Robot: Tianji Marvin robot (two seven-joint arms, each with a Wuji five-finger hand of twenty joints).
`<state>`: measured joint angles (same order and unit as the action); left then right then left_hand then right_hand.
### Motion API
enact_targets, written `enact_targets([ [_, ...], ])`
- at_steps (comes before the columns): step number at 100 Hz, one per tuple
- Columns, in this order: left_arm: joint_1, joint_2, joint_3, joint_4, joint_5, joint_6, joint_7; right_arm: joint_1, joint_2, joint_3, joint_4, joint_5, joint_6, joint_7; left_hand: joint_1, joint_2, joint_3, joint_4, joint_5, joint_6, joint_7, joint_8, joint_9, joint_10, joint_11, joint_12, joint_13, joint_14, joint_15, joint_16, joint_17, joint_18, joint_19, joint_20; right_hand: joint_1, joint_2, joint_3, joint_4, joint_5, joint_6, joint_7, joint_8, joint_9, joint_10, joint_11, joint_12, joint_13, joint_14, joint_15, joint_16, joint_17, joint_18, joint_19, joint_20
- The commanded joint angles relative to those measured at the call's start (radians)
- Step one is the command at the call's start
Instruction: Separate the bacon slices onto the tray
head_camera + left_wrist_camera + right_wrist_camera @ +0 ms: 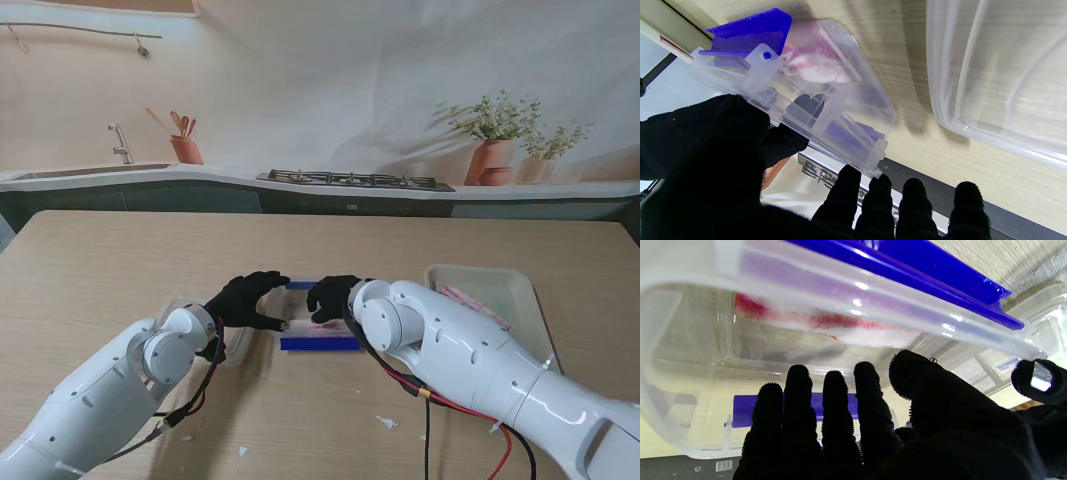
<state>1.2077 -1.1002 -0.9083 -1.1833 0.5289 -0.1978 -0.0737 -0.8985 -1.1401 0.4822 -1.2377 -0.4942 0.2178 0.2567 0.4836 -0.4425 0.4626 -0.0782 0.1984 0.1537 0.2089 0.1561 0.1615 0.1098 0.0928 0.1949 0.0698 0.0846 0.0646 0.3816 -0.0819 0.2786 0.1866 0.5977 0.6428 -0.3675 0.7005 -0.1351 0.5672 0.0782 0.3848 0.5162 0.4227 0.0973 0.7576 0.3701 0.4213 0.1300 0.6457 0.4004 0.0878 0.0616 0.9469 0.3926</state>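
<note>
Robot hand, left (245, 299): we are open at the clear box's end, thumb apart from fingers. Robot hand, right (333, 296): fingers spread over the bacon (826, 323) inside; we should pinch one slice only, keeping the box steady, then carry it to the tray (520, 300) on our right.

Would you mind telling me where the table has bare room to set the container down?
Bare wood lies between the container and the far table edge, and across the far left. It is crowded around both hands, left hand and right hand, and the tray on the right.
</note>
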Motion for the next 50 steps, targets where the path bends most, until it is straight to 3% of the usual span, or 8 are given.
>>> enact_targets([
  [1,0.015,0.001,0.007,0.006,0.006,0.002,-0.026,-0.004,-0.010,-0.010,0.002,0.003,0.008,0.019,0.051,-0.063,0.010,0.013,-0.003,0.039,0.001,0.006,-0.006,-0.045,0.005,0.011,-0.034,-0.027,-0.020,-0.011,-0.005,0.001,-0.045,0.019,0.021,0.032,0.006,0.051,-0.002,0.013,0.001,0.003,-0.003,0.021,-0.002,0.004,0.000,0.020,0.001,0.005,-0.008,-0.011,0.012,-0.015],
  [24,0.016,0.001,0.006,0.005,0.007,0.002,-0.024,0.007,-0.011,-0.027,0.003,0.022,0.027,0.039,0.052,-0.063,0.009,0.013,-0.003,0.040,0.001,0.006,-0.007,-0.044,0.005,0.011,-0.034,-0.027,-0.020,-0.010,-0.005,0.001,-0.045,0.019,0.018,0.043,-0.003,0.051,0.003,0.010,0.004,0.003,0.016,0.040,-0.016,-0.003,0.014,0.037,-0.002,0.002,-0.003,0.009,0.013,-0.015],
  [50,0.016,0.001,0.006,0.005,0.005,0.002,-0.025,0.005,-0.009,-0.027,-0.007,0.042,0.046,0.056,0.052,-0.062,0.008,0.014,-0.003,0.039,0.001,0.006,-0.007,-0.045,0.005,0.011,-0.035,-0.026,-0.020,-0.010,-0.005,0.002,-0.045,0.019,0.017,0.055,-0.014,0.054,0.018,0.012,0.007,0.001,0.129,0.075,-0.023,-0.007,0.129,0.074,0.037,0.014,0.049,0.065,0.046,0.003],
])
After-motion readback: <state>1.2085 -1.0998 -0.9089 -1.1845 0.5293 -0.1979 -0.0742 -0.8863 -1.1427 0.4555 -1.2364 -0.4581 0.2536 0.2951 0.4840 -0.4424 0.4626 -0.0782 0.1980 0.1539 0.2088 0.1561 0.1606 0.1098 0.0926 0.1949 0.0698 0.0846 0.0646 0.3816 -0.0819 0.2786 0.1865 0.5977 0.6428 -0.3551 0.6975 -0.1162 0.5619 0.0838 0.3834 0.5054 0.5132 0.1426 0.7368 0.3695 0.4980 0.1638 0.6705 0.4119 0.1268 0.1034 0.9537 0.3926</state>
